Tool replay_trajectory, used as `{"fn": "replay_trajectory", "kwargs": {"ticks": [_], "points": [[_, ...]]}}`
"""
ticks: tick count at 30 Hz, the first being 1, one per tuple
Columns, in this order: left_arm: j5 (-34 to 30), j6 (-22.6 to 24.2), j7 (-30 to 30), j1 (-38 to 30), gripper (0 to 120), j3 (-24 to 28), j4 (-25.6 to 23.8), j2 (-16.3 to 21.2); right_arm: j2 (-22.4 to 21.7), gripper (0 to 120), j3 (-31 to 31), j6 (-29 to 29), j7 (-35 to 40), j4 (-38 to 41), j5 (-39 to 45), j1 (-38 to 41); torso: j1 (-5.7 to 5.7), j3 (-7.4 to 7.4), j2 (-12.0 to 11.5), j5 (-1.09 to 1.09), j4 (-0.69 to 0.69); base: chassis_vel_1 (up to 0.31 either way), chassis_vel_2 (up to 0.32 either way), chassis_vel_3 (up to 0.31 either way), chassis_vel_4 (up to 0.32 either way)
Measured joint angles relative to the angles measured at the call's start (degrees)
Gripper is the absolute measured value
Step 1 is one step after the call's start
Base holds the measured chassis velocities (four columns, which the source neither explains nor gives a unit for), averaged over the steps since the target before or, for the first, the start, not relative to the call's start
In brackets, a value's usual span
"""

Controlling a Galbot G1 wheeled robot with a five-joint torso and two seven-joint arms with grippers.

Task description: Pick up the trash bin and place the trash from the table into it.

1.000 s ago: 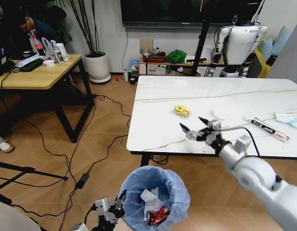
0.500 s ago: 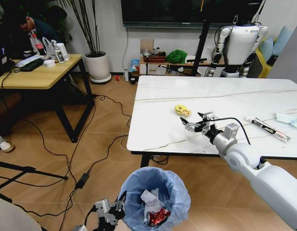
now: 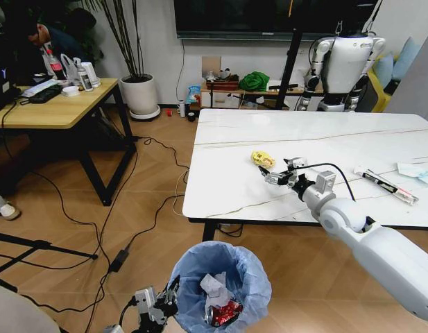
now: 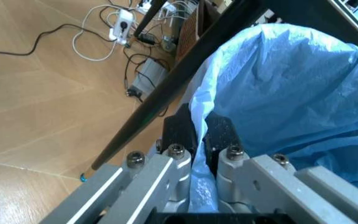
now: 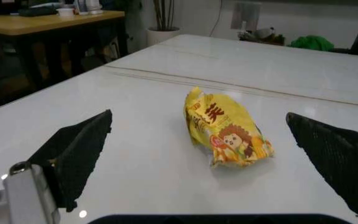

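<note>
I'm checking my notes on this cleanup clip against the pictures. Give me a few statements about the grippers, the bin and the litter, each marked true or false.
1. The right gripper is open, with the yellow wrapper lying on the table ahead of its fingers. True.
2. The yellow wrapper is already lifted off the table. False: it lies flat on the marble top, untouched.
3. The left gripper is shut on the trash bin at its blue bag rim. True.
4. The trash bin is empty. False: crumpled white paper and a crushed red-silver can lie inside.
5. The long thin wrapper sits inside the bin. False: it lies on the table.
</note>
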Motion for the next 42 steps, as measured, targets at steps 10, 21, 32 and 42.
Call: {"fn": "replay_trajectory", "kwargs": {"ticks": [10,21,32,42], "points": [[-0.94,-0.03,-0.03,-0.40,0,-0.32,-0.06,0.35,1.48,100,-5.16,-0.09,0.02,-5.52,0.14,5.19,0.00,0.00,0.00,0.02,0.00,0.000,0.000,0.000,0.000],[-1.97,0.05,-0.32,-0.78,0,-0.55,0.15,0.80,3.10,94,-7.10,0.31,-0.44,-10.34,-0.10,7.08,0.00,0.00,0.00,0.02,0.00,0.000,0.000,0.000,0.000],[-2.31,0.09,-0.42,-0.96,0,-0.77,0.29,0.88,3.70,56,-8.24,0.72,-0.49,-11.85,0.14,8.42,0.00,0.00,0.00,0.02,0.00,0.000,0.000,0.000,0.000],[-2.31,0.09,-0.44,-0.97,0,-0.73,0.44,0.89,3.31,18,-8.44,0.72,-0.49,-11.30,0.12,7.97,0.00,0.00,0.00,0.03,0.00,0.000,0.000,0.000,0.000]]}}
